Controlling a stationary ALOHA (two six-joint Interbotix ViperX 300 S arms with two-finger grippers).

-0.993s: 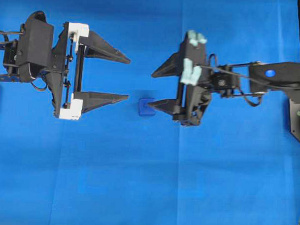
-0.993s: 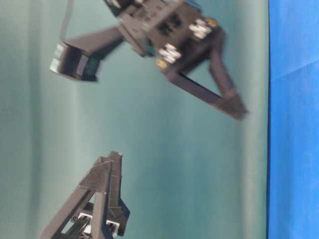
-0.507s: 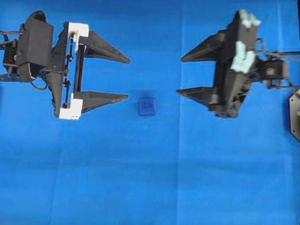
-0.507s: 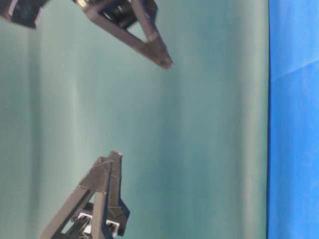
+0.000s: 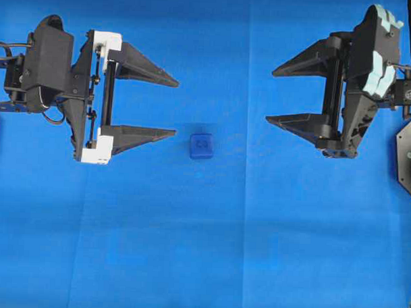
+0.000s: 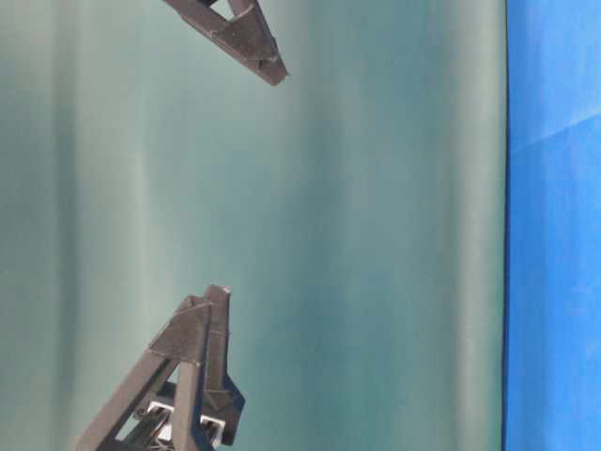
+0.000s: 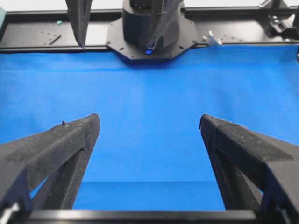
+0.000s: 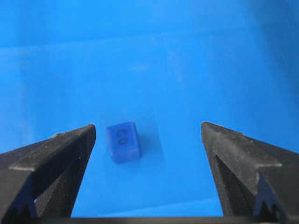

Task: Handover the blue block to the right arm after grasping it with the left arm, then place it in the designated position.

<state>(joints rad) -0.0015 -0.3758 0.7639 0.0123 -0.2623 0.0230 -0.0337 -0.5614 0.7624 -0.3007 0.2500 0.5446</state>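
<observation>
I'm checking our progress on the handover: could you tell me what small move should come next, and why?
Probably nothing further: the blue block lies free on the cloth, both the left gripper and right gripper open and apart from it; simply park the arms.

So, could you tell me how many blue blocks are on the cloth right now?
1: the blue block lies on the cloth, between the two open grippers, nearer the left.

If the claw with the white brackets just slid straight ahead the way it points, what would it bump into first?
Probably nothing at once: the left gripper points across bare blue cloth. The blue block lies just off its lower finger's line. Farther on it faces the open right gripper, though their relative heights are unclear.
</observation>
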